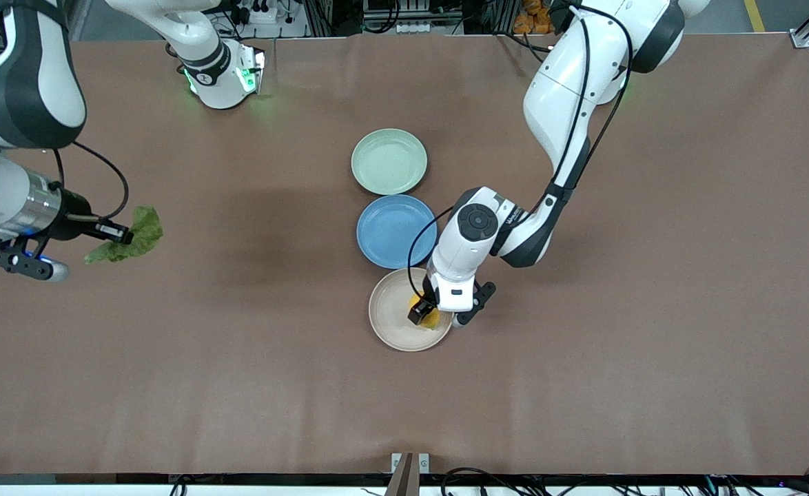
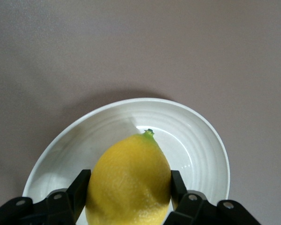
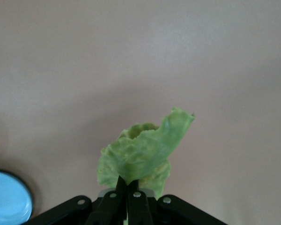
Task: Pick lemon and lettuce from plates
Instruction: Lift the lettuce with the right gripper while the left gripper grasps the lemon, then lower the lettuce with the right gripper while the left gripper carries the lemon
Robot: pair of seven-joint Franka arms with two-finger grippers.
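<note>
My left gripper [image 1: 424, 315] is down in the beige plate [image 1: 394, 324], its fingers shut on the sides of the yellow lemon [image 1: 426, 317]. In the left wrist view the lemon [image 2: 129, 183] fills the gap between both fingers [image 2: 79, 193] over the plate [image 2: 196, 140]. My right gripper [image 1: 123, 235] is shut on the green lettuce leaf [image 1: 136, 238] and holds it in the air over bare table at the right arm's end. The right wrist view shows the leaf [image 3: 143, 152] pinched in my right gripper [image 3: 129, 185]. The pale green plate [image 1: 388, 161] is empty.
A blue plate [image 1: 394, 231] lies empty between the pale green plate and the beige plate; its rim also shows in the right wrist view [image 3: 7, 199]. The brown table cover [image 1: 652, 310] stretches bare around the plates.
</note>
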